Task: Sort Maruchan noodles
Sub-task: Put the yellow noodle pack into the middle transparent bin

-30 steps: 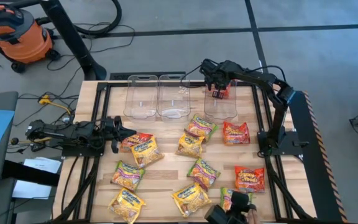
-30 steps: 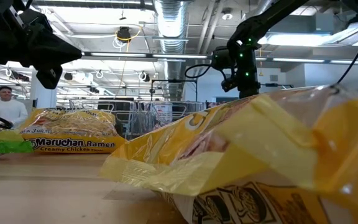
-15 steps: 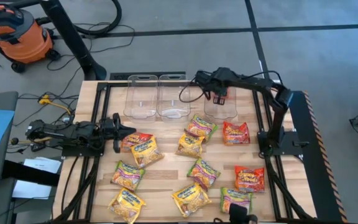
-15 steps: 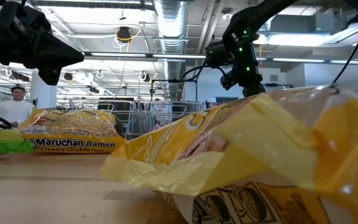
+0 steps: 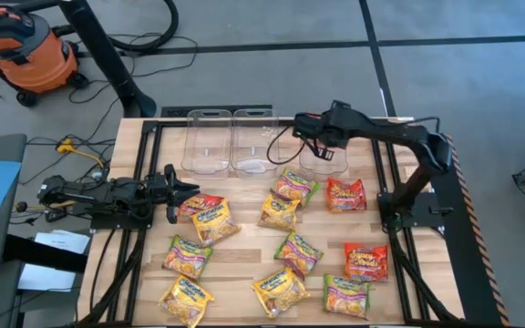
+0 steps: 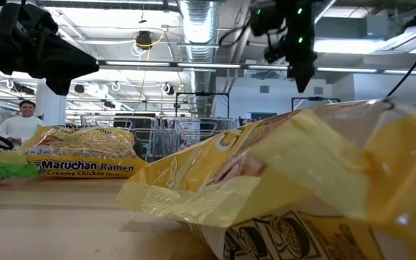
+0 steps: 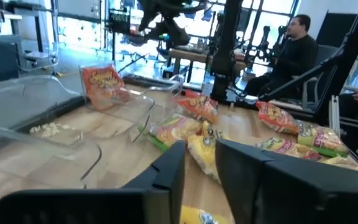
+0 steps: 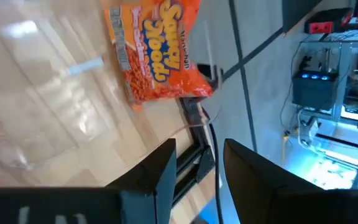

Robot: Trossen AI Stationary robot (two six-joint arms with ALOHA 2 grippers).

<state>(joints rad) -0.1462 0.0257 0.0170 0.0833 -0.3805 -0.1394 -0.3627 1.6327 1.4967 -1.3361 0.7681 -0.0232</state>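
Observation:
The Maruchan noodles lie flat and scattered on the wooden table: yellow packets [image 5: 212,220], green-and-pink ones [image 5: 297,251] and red-orange ones [image 5: 344,193]. One red-orange packet [image 8: 157,46] stands leaning in the right-hand clear bin [image 5: 324,159]. My right gripper [image 5: 306,130] hangs open above that bin's left side with nothing between its fingers [image 8: 160,168]. My left gripper [image 5: 186,189] waits level at the table's left edge, a narrow gap between its fingers [image 7: 173,171], just short of a yellow packet [image 7: 201,149].
Two more clear bins [image 5: 206,141] [image 5: 253,141] stand in the row at the far edge. A yellow packet [image 6: 302,180] fills the low view's foreground. A person [image 7: 297,56] sits beyond the table's right side. An orange shop vacuum [image 5: 25,55] stands on the floor at far left.
My right gripper has risen higher over the right bin. The red-orange packet that hung at its fingers now stands leaning in the bin.

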